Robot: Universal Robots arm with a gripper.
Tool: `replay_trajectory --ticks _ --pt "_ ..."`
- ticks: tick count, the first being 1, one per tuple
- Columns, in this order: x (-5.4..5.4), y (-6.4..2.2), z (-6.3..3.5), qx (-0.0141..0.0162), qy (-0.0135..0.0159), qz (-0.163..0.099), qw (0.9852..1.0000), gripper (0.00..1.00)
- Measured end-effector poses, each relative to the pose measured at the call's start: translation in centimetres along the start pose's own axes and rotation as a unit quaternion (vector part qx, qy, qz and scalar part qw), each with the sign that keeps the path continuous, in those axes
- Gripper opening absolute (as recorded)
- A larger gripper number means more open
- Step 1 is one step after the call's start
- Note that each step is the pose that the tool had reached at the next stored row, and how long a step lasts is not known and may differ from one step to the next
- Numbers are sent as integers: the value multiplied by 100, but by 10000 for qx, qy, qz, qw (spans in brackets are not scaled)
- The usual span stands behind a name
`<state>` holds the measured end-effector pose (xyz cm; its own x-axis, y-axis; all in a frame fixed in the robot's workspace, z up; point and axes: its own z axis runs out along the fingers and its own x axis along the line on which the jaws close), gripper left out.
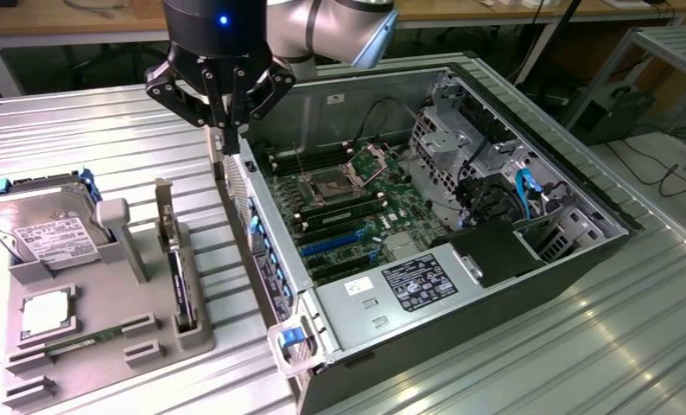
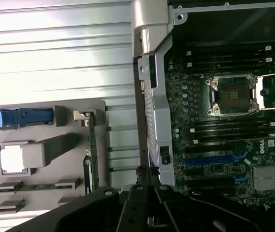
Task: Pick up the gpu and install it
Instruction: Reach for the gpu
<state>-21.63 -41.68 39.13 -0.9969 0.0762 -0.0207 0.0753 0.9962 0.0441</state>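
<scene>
The gpu (image 1: 180, 275) is a thin black card standing on edge in a slot of the grey holder tray (image 1: 101, 363), its silver bracket at the far end. It stands well apart from my gripper. In the wrist view the gpu (image 2: 91, 147) sits on the same tray (image 2: 69, 193). My gripper (image 1: 221, 138) hangs shut over the rear wall of the open computer case (image 1: 320, 95), with nothing between its fingers. My gripper (image 2: 146, 173) in the wrist view sits just above that rear wall.
A silver hard drive (image 1: 46, 232) with a white label, a square processor chip (image 1: 46, 315) and a green memory stick (image 1: 90, 336) share the tray. Inside the case, the motherboard (image 1: 355, 207) shows blue expansion slots (image 1: 333, 245) and an open processor socket (image 1: 326, 186). Ribbed metal tabletop (image 1: 528, 346) surrounds everything.
</scene>
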Motion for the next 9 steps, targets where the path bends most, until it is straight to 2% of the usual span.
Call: replay_trajectory --ticks 9 --pt "13 -138 11 0 0 0 10000 11"
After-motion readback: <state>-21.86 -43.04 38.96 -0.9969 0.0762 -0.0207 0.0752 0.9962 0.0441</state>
